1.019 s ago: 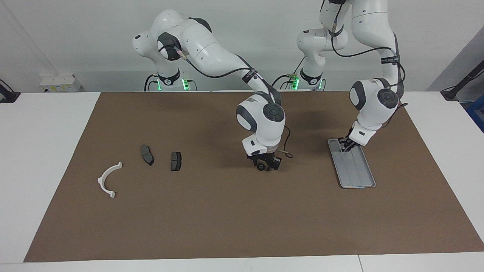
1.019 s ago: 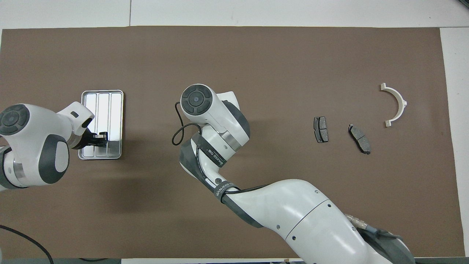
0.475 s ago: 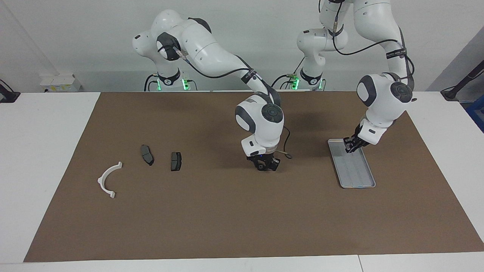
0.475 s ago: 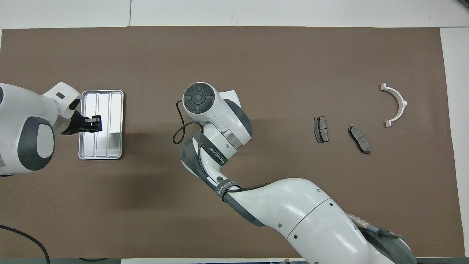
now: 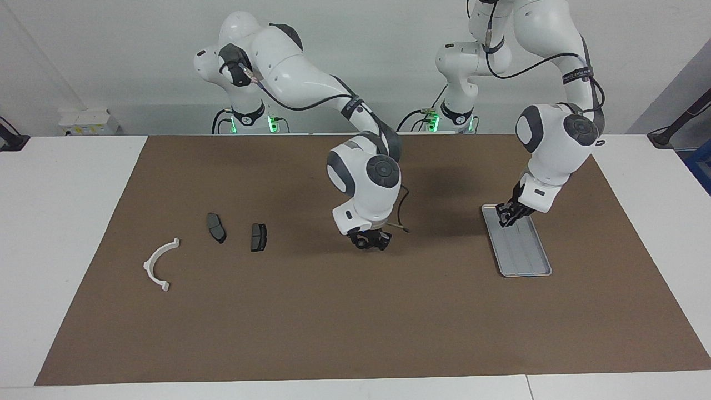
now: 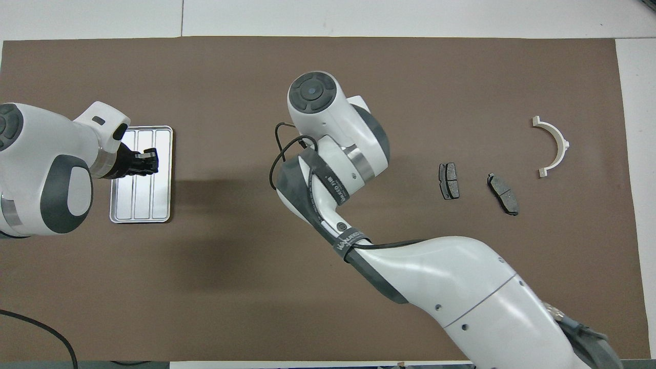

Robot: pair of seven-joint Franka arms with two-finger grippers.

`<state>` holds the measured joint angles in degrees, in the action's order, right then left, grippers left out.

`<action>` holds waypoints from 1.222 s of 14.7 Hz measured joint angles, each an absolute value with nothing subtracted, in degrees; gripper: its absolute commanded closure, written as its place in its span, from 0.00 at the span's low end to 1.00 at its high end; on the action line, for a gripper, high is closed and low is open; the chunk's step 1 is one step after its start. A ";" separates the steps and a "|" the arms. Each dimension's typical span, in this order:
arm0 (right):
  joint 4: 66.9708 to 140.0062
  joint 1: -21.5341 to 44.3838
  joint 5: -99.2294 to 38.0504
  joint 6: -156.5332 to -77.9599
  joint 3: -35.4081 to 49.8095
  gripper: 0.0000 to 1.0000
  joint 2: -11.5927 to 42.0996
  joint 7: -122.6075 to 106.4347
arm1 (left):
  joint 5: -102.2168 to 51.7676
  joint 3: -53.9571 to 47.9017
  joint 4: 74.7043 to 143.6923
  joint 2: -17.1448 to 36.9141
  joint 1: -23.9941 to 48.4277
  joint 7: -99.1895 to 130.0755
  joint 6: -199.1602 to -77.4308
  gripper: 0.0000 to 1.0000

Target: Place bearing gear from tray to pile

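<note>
My right gripper [image 5: 370,243] hangs a little above the middle of the brown mat, shut on a small dark round part, the bearing gear [image 5: 365,240]. Its own wrist hides it in the overhead view. The silver ribbed tray [image 5: 525,255] [image 6: 138,207] lies toward the left arm's end and holds nothing. My left gripper [image 5: 504,218] [image 6: 149,163] is shut just over the tray, with something small in it. The pile lies toward the right arm's end: a white arc [image 5: 158,264] [image 6: 556,146] and two dark brake pads [image 5: 216,227] [image 5: 258,237].
The brown mat [image 5: 355,322] covers most of the white table. A loose black cable [image 6: 279,154] loops off the right wrist. The brake pads [image 6: 449,180] [image 6: 503,193] lie between the right gripper and the arc.
The right gripper closed on the gear, lifted off the mat and moved toward the pile. The left gripper rose out of the tray and shifted a little over it.
</note>
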<state>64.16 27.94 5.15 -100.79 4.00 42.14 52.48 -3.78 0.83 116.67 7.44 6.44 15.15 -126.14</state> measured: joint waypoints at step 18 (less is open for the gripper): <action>91.78 -1.54 5.36 -125.39 4.88 1.00 30.03 -3.67 | -2.58 1.08 91.38 30.72 31.87 56.54 -124.47 0.93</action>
